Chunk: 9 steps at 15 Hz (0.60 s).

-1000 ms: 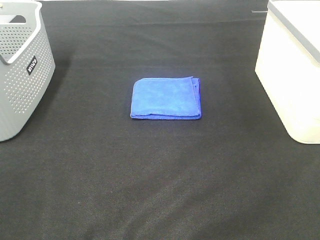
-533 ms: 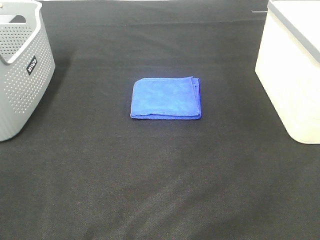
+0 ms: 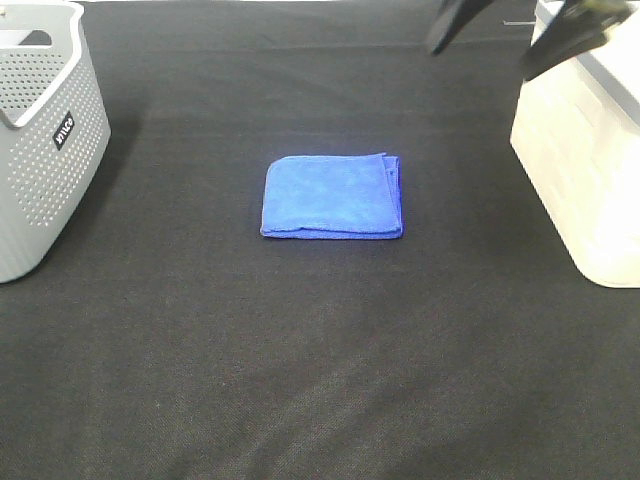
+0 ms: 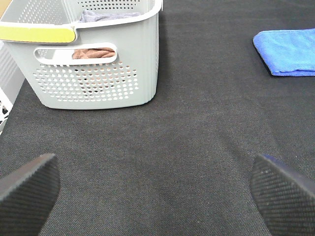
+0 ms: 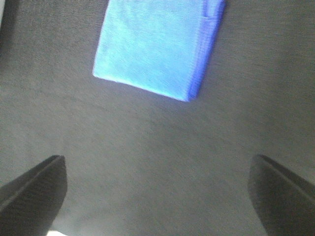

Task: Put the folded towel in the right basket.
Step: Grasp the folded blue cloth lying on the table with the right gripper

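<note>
With the folded towel (image 3: 333, 196) lying flat mid-frame on the black counter (image 3: 300, 380), the right pincer (image 3: 510, 30), spread wide at the upper right by the white right basket (image 3: 575, 160), might pinch only the top layer, so the towel unfolds on lifting.

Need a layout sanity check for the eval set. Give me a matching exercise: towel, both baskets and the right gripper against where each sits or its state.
Things:
1. folded towel
2. grey basket
3. white basket
4. right gripper

Places or states:
A. open, holding nothing, at the top of the high view
B. blue, lying flat at the middle of the table
C. at the left edge of the high view, perforated walls
D. at the right edge of the high view, plain walls

Pairs: 1-B, 2-C, 3-D, 4-A.
</note>
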Available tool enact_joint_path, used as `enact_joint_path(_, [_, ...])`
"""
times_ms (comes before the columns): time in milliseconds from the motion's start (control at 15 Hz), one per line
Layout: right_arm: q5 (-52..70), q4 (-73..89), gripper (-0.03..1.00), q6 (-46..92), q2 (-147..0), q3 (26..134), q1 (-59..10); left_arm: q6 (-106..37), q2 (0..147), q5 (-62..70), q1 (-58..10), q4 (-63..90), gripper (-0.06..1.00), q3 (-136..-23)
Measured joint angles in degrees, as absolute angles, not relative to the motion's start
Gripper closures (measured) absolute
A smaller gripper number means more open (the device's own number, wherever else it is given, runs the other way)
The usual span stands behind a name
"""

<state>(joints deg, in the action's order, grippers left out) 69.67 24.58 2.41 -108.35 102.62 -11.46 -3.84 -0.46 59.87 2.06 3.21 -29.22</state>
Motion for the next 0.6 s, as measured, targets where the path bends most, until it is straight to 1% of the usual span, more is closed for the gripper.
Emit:
enact_joint_path(67, [69.67, 25.15, 0.01, 2.41, -112.76, 104.39, -11.46, -3.84, -0.46, 59.87, 2.06, 3.27, -0.04, -29.22])
enact_joint_path(267, [67.9, 26.13, 0.01, 2.98, -119.46, 105.02, -11.46, -3.84, -0.46, 59.87, 2.06, 3.27, -0.04, -29.22])
enact_joint_path(600, [58.1, 34.84, 0.01, 7.28, -128.57, 105.31, -11.46, -3.84, -0.46, 59.87, 2.06, 3.27, -0.04, -29.22])
